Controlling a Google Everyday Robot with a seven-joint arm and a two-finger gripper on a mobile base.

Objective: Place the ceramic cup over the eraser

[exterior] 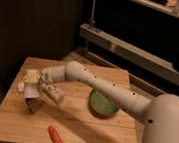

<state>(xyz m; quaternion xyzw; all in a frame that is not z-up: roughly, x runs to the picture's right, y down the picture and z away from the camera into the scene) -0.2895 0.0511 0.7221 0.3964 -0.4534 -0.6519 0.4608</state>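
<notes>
One ceramic cup (30,77) is in view at the left of the frame, small, off-white and smooth. It sits at the tip of the arm (110,89), above the left part of the wooden counter (84,128). Its rim cannot be made out clearly. The pincer (30,88) is at the same spot, left of centre, and appears closed around the cup; pale finger parts show on both sides of it, though the exact contact is hard to read. Directly below the pincer a dark small block (33,107) lies on the counter; whether this is the eraser cannot be confirmed. A white printed tube (53,93) lies tilted just right of the pincer, under the wrist.

Edges and room: the pincer hangs inside the counter's left edge, with a narrow strip of bare wood between it and that edge. The near edge runs along the bottom of the frame. An orange carrot-shaped item (55,135) lies close to that near edge, below and to the right of the dark block, apart from it. A green plate (102,104) sits right of centre, partly covered by the arm, well apart from the cup. Bare wood lies between the tube and the plate and along the far edge at upper centre. The robot's white body (163,135) fills the lower right corner, at the counter's right end. Metal shelving (137,48) crosses the upper right behind the counter.
</notes>
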